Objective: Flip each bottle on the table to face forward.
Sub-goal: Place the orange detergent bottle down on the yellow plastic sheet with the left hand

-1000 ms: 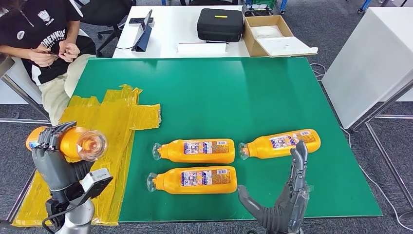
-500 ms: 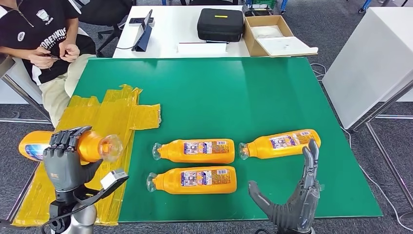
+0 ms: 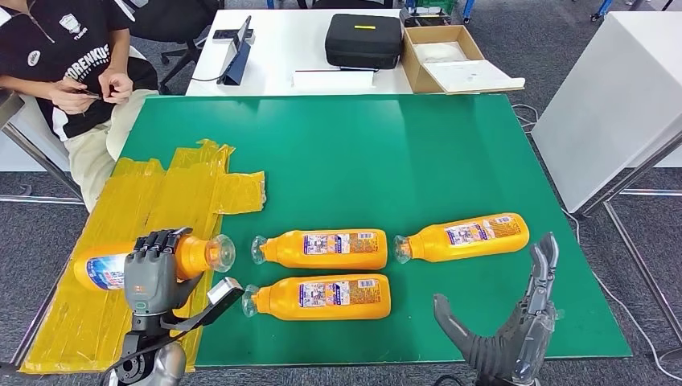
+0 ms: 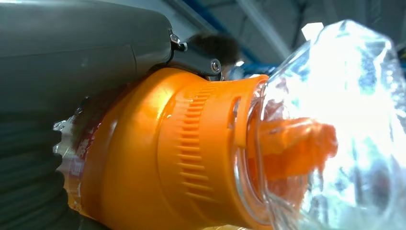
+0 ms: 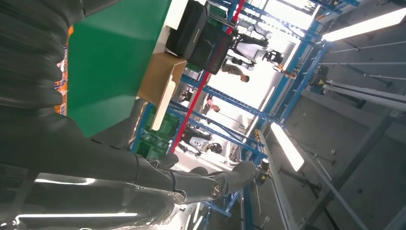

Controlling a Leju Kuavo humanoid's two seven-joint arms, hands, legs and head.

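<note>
My left hand [image 3: 153, 272] grips an orange bottle [image 3: 108, 264] just above the yellow tape patch [image 3: 173, 201], lying sideways with its clear cap [image 3: 220, 252] pointing right. The left wrist view shows the bottle's orange neck [image 4: 177, 158] and clear cap [image 4: 335, 124] close up. Three more orange bottles lie on the green table [image 3: 370, 161], labels up, caps to the left: one in the middle [image 3: 322, 248], one nearer me [image 3: 322, 297], one to the right [image 3: 462, 236]. My right hand [image 3: 515, 338] hangs open at the table's near edge, holding nothing.
A person [image 3: 68, 56] sits at the far left corner. Behind the green table stands a white table with a black case [image 3: 363, 39], a cardboard box [image 3: 450, 58] and a tablet [image 3: 237, 50]. A white table [image 3: 619, 96] stands at the right.
My left hand has lowered the bottle and carried it rightward, turning it to lie level with its cap pointing right. My right hand has drawn back toward the near right.
</note>
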